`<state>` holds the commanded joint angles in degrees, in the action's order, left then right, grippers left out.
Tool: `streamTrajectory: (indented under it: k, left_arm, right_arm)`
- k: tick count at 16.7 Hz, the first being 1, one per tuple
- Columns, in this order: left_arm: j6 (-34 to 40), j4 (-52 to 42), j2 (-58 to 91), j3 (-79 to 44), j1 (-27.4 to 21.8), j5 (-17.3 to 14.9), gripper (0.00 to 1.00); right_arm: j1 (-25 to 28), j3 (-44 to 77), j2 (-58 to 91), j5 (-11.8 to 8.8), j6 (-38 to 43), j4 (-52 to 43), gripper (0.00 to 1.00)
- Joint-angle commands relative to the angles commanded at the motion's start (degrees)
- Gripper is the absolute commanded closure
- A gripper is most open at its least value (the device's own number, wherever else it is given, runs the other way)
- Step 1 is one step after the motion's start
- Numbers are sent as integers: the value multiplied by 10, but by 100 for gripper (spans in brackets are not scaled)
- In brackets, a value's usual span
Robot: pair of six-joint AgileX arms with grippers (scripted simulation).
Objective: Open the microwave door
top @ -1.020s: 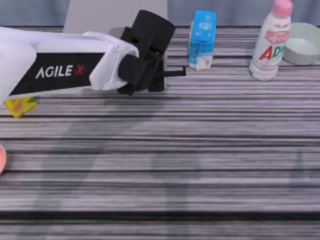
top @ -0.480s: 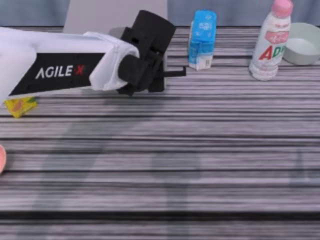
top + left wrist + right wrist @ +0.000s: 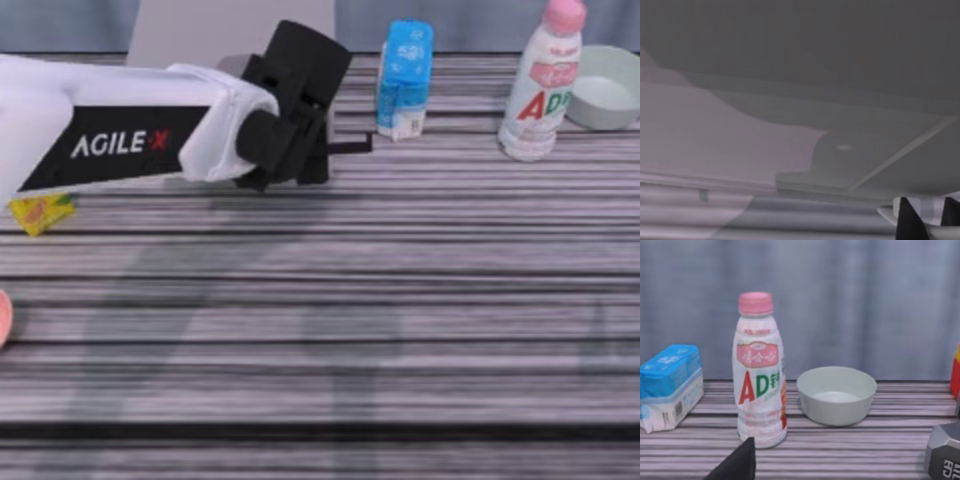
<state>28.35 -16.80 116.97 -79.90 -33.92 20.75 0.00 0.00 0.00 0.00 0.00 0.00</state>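
Reaching left gripper [image 3: 300, 150] at microwave [image 3: 230, 30] front edge — gripper state unclear.

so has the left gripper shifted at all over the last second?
No. In the top view the left gripper sits at the same spot beside the blue carton, at the microwave front.

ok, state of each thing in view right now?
microwave: at the table's far edge, front hidden by the arm
microwave door: cannot tell
left gripper: at the microwave's front
blue carton: lying on its side
bottle: upright, capped
bowl: upright, empty
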Motion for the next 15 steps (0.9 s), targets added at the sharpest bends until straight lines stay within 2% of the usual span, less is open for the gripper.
streamTrajectory:
  k: [8,15]
  left_arm:
    - [-32,26,-25,38,4,-23,100]
    - [-34,26,-26,40,4,-23,100]
  right_arm:
    - [0,0,0,0,0,0,0]
    - [0,0,0,0,0,0,0]
